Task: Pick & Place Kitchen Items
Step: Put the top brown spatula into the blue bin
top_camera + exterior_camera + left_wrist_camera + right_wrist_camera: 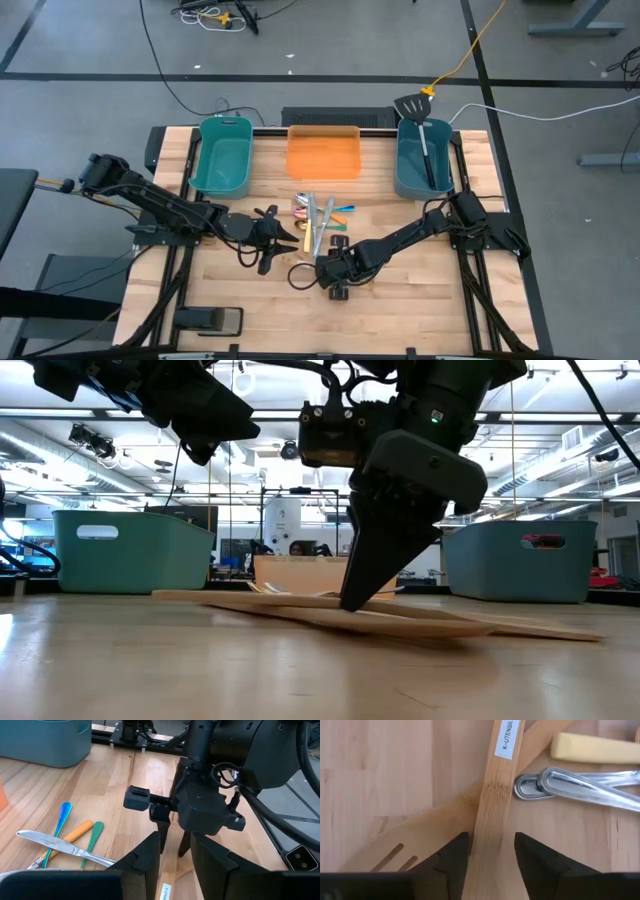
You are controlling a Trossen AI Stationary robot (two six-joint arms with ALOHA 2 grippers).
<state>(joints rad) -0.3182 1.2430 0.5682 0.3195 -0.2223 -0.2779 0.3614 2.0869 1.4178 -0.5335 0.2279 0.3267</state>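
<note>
Labelled wooden handle (490, 820) between right tool (490, 851) fingers, both ends cut off.

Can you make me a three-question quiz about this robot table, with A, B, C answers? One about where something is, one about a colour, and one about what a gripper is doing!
1. Where is the black turner?
A. in the right teal tub
B. in the orange tray
C. on the floor

2. What colour is the middle container?
A. teal
B. orange
C. white

3. How is the right gripper?
A. holding a knife in the air
B. parked off the table
C. open, astride a wooden utensil

Answers: 1 A, its handle lies in that tub with the head over the rim. 2 B, the tray between the tubs is orange. 3 C, its fingers stand either side of the wooden handle.
</note>
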